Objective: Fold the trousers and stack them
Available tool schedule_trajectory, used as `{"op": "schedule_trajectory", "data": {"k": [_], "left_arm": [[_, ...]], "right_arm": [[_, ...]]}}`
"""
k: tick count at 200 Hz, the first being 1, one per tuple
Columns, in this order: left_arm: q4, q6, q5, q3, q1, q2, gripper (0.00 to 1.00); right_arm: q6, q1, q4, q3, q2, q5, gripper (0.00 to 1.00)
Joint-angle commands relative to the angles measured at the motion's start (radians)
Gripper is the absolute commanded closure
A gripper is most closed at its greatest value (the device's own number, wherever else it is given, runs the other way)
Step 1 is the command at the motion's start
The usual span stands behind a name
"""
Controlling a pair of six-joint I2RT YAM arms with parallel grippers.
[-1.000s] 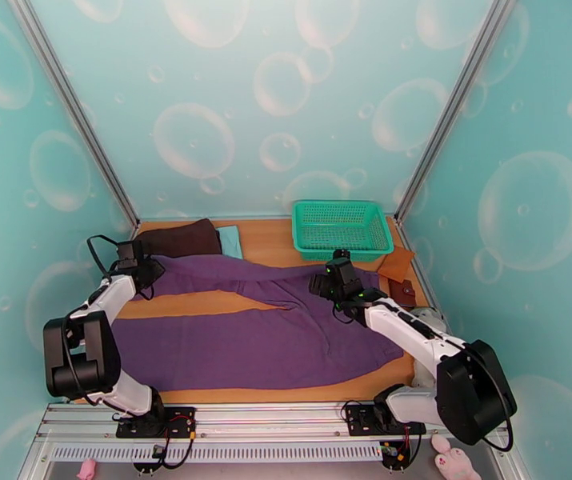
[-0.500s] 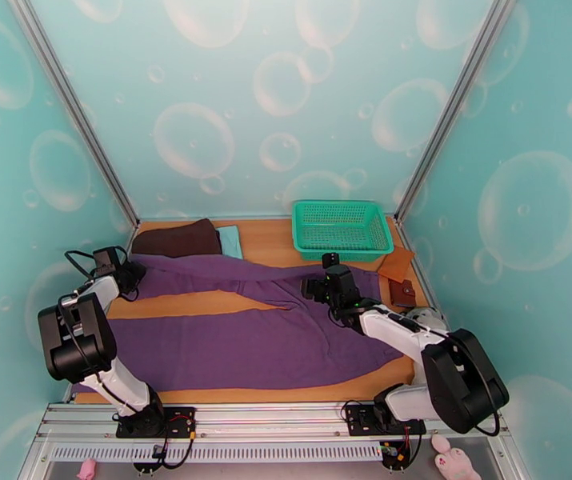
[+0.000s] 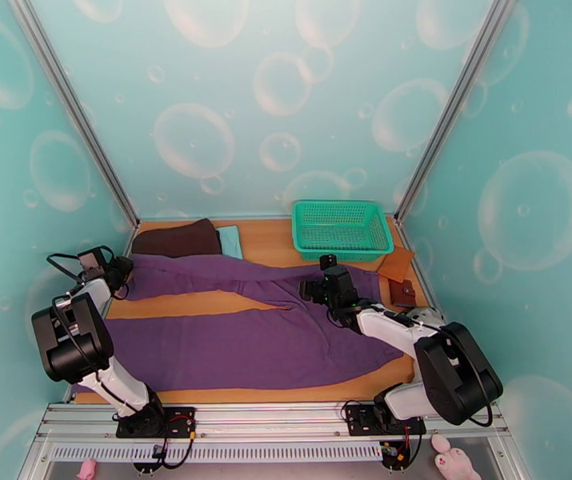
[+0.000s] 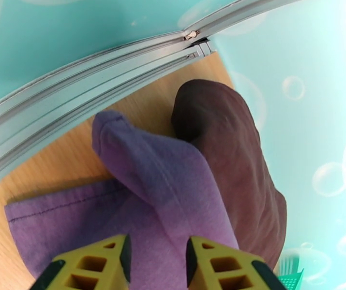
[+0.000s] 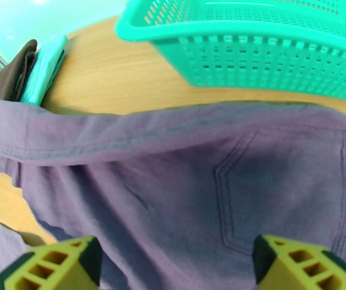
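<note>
The purple trousers (image 3: 246, 338) lie spread flat on the wooden table, legs pointing left and waist to the right. My left gripper (image 3: 122, 274) is at the hem of the far leg by the left wall. In the left wrist view its yellow fingers (image 4: 95, 267) are open near a raised fold of the trousers (image 4: 173, 180). My right gripper (image 3: 311, 290) hovers over the seat near the waist. In the right wrist view it (image 5: 175, 271) stands open and wide above the trousers (image 5: 173, 189), by a back pocket.
A green basket (image 3: 342, 227) stands at the back right, just beyond the waist. A dark brown folded cloth (image 3: 178, 238) and a light teal folded cloth (image 3: 231, 240) lie at the back left. Two brown flat items (image 3: 399, 270) rest by the right wall.
My left gripper has moved left toward the wall. My right gripper has shifted slightly left over the seat.
</note>
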Motion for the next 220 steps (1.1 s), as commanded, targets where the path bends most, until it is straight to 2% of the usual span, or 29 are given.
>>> {"op": "schedule_trajectory", "data": {"k": [1, 89, 111, 134, 167, 220], "left_arm": [[0.037, -0.041, 0.040, 0.034, 0.007, 0.040, 0.64], [0.069, -0.072, 0.068, 0.089, 0.004, 0.127, 0.67], [0.081, -0.072, 0.060, 0.093, 0.004, 0.128, 0.73], [0.074, -0.073, 0.051, 0.093, 0.004, 0.118, 0.86], [0.054, -0.075, 0.013, 0.042, 0.004, 0.027, 1.00], [0.049, -0.066, -0.054, -0.068, 0.004, -0.194, 1.00]], "right_arm": [[-0.022, -0.003, 0.021, -0.001, 0.017, -0.009, 0.13], [-0.019, -0.002, 0.021, 0.015, 0.059, -0.028, 0.13], [-0.016, 0.001, 0.021, 0.013, 0.052, -0.025, 0.13], [-0.010, 0.003, 0.018, 0.009, 0.043, -0.025, 0.13], [0.012, 0.008, 0.042, -0.016, 0.026, -0.039, 0.13], [0.093, -0.013, 0.161, -0.103, -0.005, -0.076, 0.12]]}}
